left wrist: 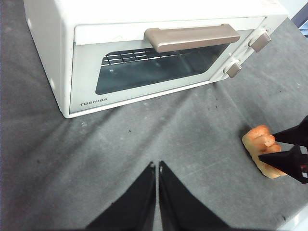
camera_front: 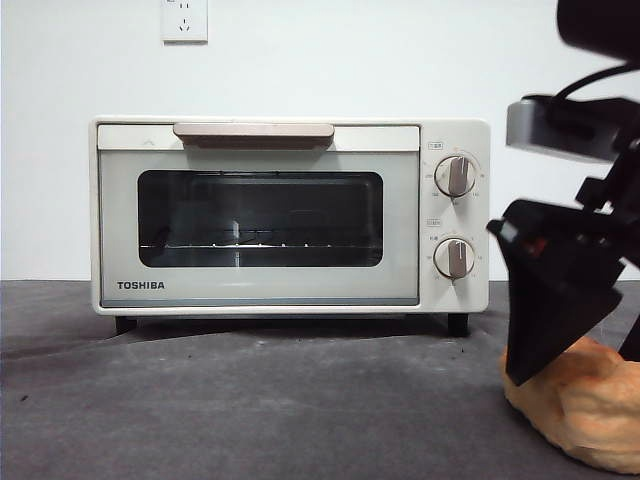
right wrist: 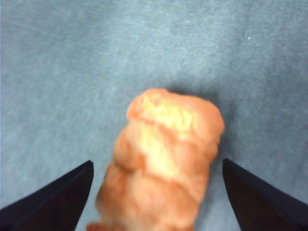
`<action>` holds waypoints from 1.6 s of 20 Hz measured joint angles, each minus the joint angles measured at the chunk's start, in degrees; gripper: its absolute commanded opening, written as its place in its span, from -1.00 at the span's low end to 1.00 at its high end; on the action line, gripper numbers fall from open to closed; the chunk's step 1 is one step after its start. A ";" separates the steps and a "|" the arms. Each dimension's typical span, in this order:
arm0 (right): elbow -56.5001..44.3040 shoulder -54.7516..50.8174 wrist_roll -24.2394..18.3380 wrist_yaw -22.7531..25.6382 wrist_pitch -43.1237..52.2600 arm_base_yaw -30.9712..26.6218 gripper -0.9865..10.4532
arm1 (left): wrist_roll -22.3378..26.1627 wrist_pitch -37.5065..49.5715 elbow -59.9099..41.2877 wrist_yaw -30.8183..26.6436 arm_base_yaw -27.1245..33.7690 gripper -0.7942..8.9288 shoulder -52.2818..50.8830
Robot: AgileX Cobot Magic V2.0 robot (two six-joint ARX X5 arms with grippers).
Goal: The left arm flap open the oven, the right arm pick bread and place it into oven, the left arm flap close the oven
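Note:
The cream-white oven stands at the back of the table with its glass door closed and its beige handle at the top. On the dark cloth to its front right lies the golden-orange bread. My right gripper is lowered over the bread, open, with one jaw on each side of the loaf. My left gripper hovers above the cloth in front of the oven, shut with nothing in it, well short of the handle.
Two round knobs sit on the oven's right panel. A wire rack shows through the window. Dark grey cloth covers the table between the oven and the front edge. A wall socket is behind.

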 measured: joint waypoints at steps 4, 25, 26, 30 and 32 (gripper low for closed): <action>0.00 1.86 0.00 0.02 1.84 0.11 -0.32 | 0.00 -0.35 0.00 0.00 0.00 -0.80 0.00; 11.21 -15.45 -1.42 0.04 -10.58 0.11 -0.46 | -9.33 24.06 0.66 -8.20 -17.92 -0.80 10.43; 12.39 -16.22 -1.75 0.07 -11.37 0.11 -0.46 | -9.60 25.75 1.03 -9.81 -19.21 -0.80 12.31; 16.44 -18.36 -2.47 0.07 -14.05 0.11 -0.46 | -9.94 33.03 3.04 -14.01 -22.53 -0.80 20.68; 17.77 -19.06 -3.15 0.11 -15.34 0.11 -0.46 | -9.90 33.81 4.66 -15.91 -23.19 -0.80 24.92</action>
